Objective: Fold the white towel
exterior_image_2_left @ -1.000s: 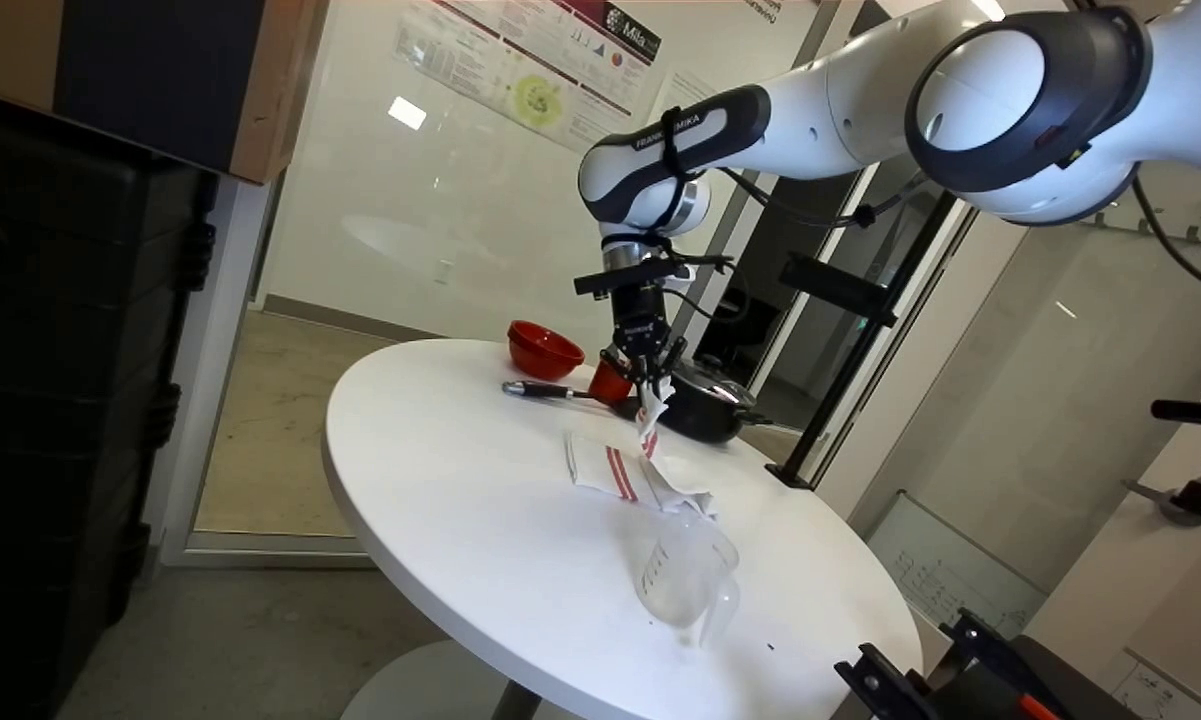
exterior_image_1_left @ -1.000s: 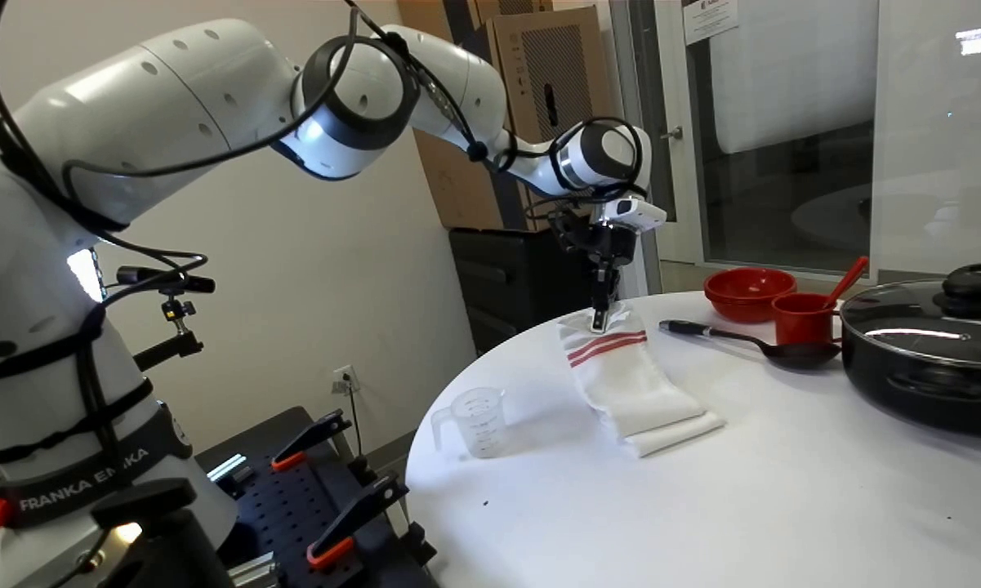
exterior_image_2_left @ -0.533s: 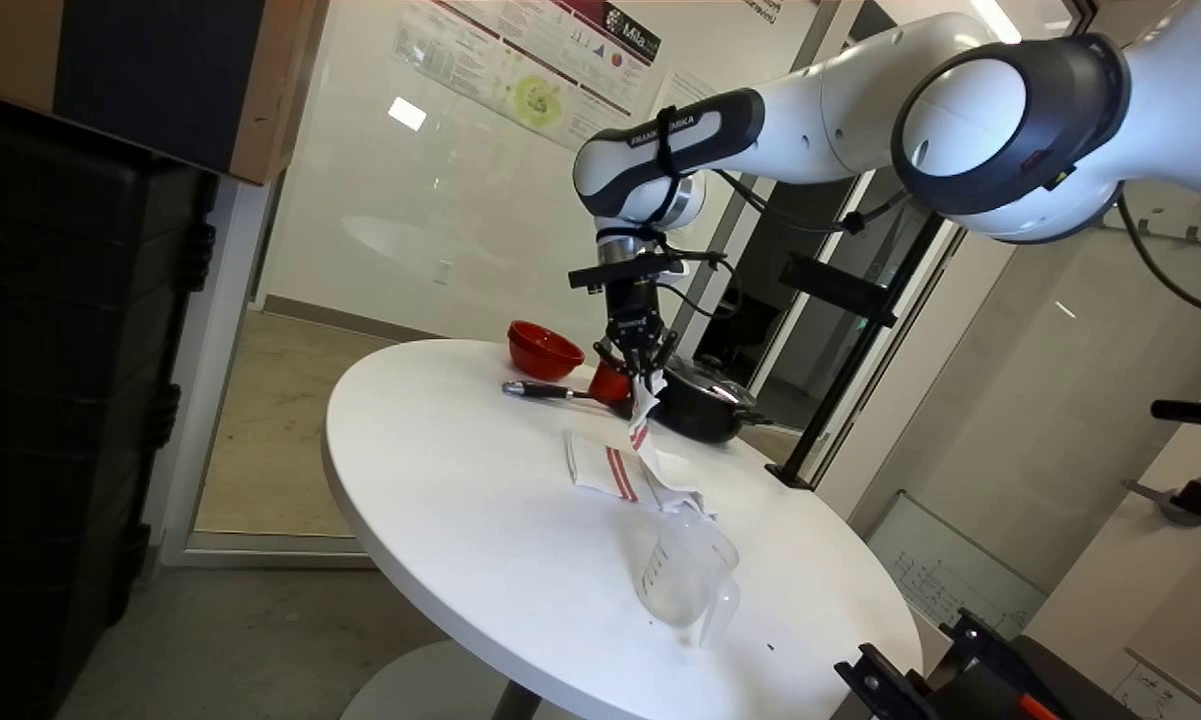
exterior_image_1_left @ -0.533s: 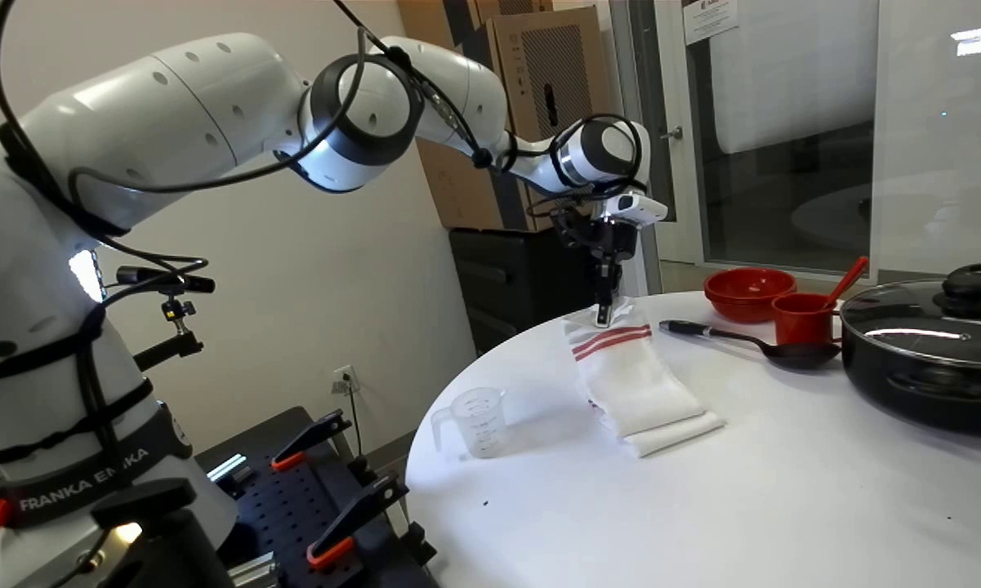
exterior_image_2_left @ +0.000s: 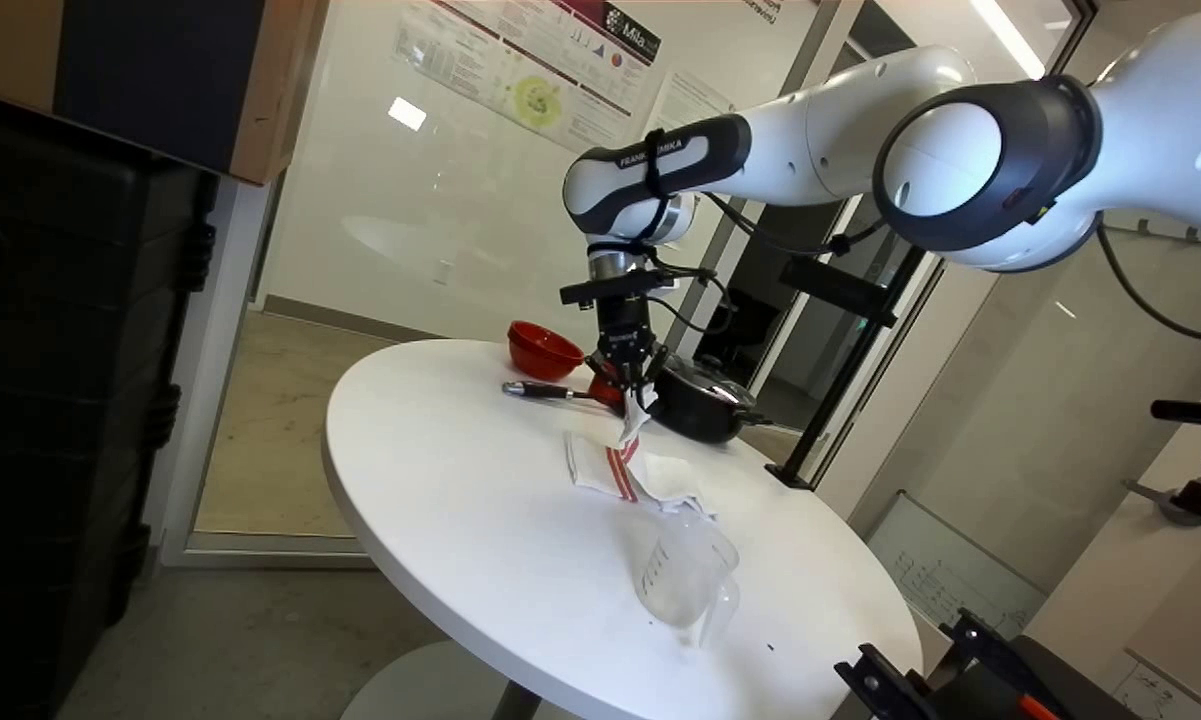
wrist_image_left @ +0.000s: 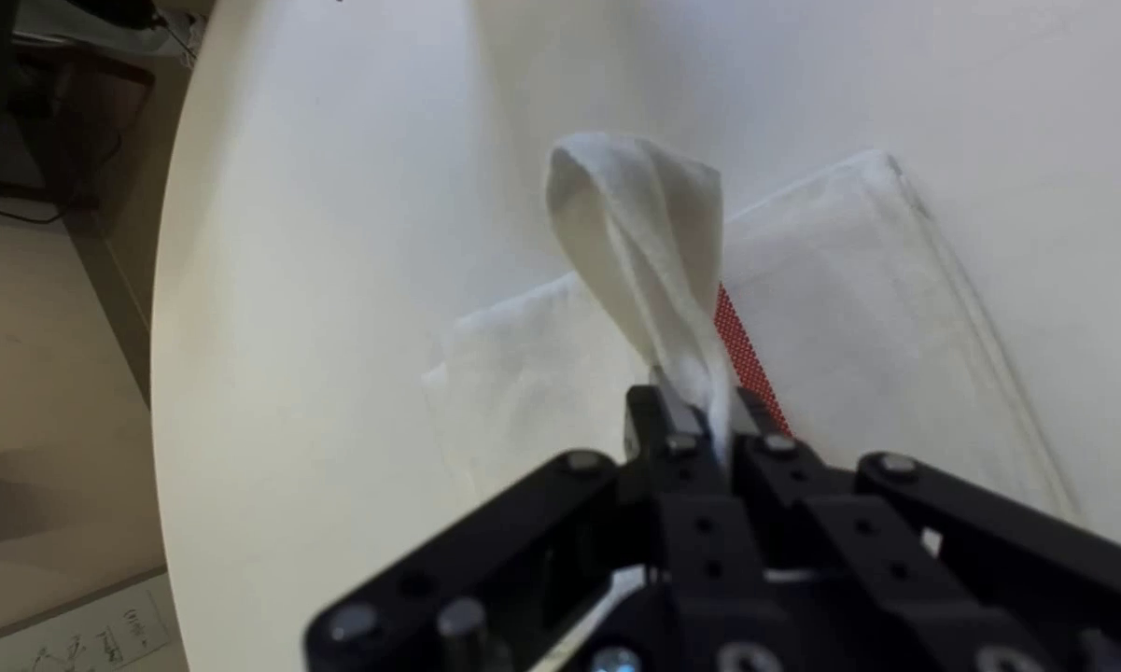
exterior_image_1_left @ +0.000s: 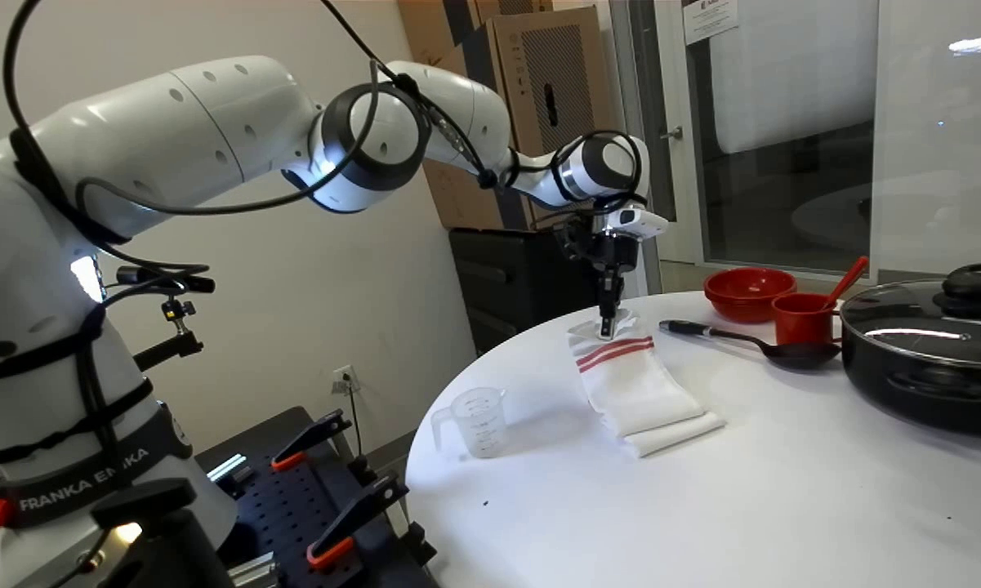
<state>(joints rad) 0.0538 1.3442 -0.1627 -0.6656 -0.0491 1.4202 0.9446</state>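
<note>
The white towel [exterior_image_1_left: 641, 396] lies on the round table as a folded strip, with red stripes near its far end. In an exterior view its flat part [exterior_image_2_left: 590, 462] shows red stripes, and a raised end rises above it to the gripper. My gripper [exterior_image_1_left: 607, 330] is shut on that end, just above the table, as both exterior views show [exterior_image_2_left: 638, 394]. In the wrist view the gripper [wrist_image_left: 703, 411] pinches a bunched fold of towel [wrist_image_left: 644, 210] that sticks out beyond the fingertips. The flat layer below [wrist_image_left: 849, 271] shows part of a red stripe.
A clear measuring cup [exterior_image_1_left: 478, 423] stands beside the towel, also seen in an exterior view [exterior_image_2_left: 685, 575]. A black spoon [exterior_image_1_left: 796, 354], red bowls [exterior_image_1_left: 750, 296], a red mug [exterior_image_1_left: 802, 320] and a lidded black pot [exterior_image_1_left: 931, 384] stand on the white table [exterior_image_1_left: 743, 506].
My gripper has shifted slightly sideways and then lowered, still holding the towel end. That end now hangs lower, over the striped flat part. The upper arm has come down too.
</note>
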